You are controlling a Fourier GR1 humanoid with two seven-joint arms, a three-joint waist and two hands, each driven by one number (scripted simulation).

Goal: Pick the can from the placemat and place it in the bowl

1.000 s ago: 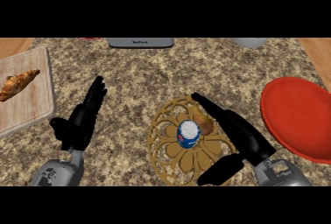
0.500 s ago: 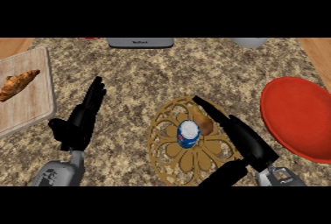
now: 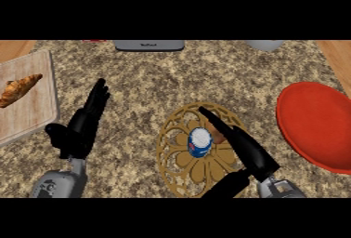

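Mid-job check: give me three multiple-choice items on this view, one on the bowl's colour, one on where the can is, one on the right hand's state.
1. What colour is the bowl?
A red; B blue; C white.
2. Where is the can?
A in the bowl; B on the placemat; C lifted in the air.
3. How is the right hand?
A curled round the can; B open, fingers straight beside the can; C out of view.

Answers:
1 A: the bowl at the right edge is plain red.
2 B: the can stands upright near the placemat's middle.
3 B: its fingers lie straight along the can's right side, not round it.
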